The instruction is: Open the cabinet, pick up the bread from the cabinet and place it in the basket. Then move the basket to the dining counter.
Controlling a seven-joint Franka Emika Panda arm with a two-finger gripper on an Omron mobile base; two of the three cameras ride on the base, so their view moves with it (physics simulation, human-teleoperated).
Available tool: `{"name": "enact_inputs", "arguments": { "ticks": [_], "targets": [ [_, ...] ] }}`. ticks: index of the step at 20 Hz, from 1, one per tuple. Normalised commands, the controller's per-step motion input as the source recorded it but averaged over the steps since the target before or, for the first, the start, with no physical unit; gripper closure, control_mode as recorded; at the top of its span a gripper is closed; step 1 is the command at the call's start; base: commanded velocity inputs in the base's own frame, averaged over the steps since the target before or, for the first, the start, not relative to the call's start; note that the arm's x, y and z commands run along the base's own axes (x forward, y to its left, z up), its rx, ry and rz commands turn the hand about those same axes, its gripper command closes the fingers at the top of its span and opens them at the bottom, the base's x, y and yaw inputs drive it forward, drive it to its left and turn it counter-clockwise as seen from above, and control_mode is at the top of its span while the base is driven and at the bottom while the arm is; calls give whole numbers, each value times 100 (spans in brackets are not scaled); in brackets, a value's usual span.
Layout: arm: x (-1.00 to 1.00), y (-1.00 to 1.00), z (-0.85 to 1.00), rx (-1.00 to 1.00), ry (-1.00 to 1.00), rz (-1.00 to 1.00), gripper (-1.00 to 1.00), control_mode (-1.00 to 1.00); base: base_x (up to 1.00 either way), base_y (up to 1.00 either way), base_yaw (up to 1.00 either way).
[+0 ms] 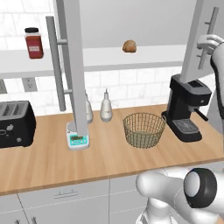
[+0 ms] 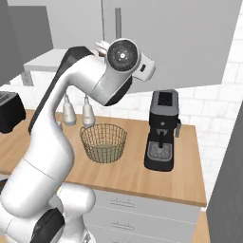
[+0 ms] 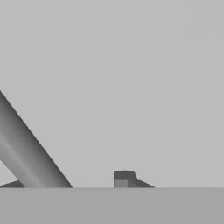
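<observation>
Left base view, kitchen worktop and wall cabinet (image 1: 74, 65). Cabinet: both grey doors swung open, left door edge-on with its long bar handle (image 1: 56, 63); pale shelf exposed. Bread (image 1: 129, 46): one small golden-brown roll, resting on the shelf toward the right, well above the basket. Black-lidded red jar (image 1: 33, 43): on the same shelf, far left. Basket (image 1: 144, 129): round wire mesh, open top, nothing visible inside, standing on the wood worktop between the scale (image 1: 77, 139) and the coffee machine (image 1: 188, 107). Two pale bottles (image 1: 105, 107): behind the basket, by the tiled wall. Toaster (image 1: 15, 123): black, at the left edge.

Hand view: one dark fingertip (image 3: 124, 178) low in frame, against the flat grey door face; a bar handle (image 3: 26, 151) crosses diagonally beside it. Whether the jaws are apart or closed cannot be told.
</observation>
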Motion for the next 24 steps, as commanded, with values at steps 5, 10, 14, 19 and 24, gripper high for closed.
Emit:
{"name": "enact_inputs", "arguments": {
  "ticks": [5, 10, 14, 19, 24],
  "targets": [
    [-100, -33, -10, 3, 0, -2, -100, -100, 0, 0, 0],
    [-100, -38, 22, 8, 4, -18, -100, -100, 0, 0, 0],
    [-79, 28, -7, 10, 13, -24, -100, -100, 0, 0, 0],
    [-18, 100, -40, 7, 20, -22, -100, -100, 0, 0, 0],
    [24, 100, -34, 25, 18, -17, -100, -100, 0, 0, 0]
  ]
}}
